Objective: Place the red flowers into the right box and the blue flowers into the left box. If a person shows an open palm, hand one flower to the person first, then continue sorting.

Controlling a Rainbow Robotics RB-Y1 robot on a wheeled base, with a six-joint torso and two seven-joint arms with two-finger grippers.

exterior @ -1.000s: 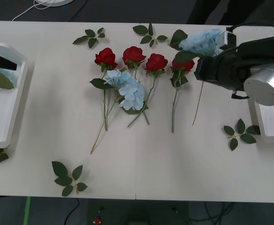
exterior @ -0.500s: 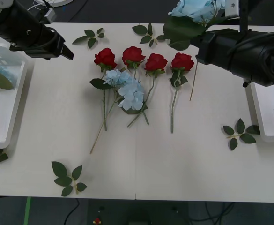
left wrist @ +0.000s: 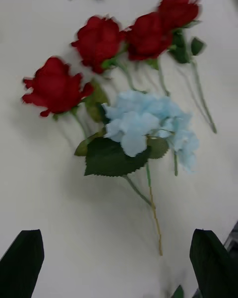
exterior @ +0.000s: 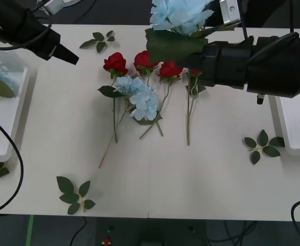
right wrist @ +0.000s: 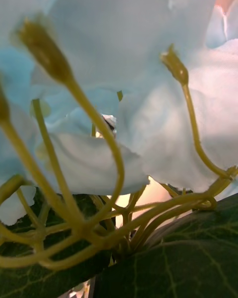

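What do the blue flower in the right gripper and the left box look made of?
Blue flower: likely fabric petals, matte and slightly translucent, on glossy, plastic-looking stalks. Left box: apparently smooth white plastic, with a moulded rim and rounded corner.

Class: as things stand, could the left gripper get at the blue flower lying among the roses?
Probably yes: the left gripper is open, and the blue flower lies uncovered before it, roses only beside it.
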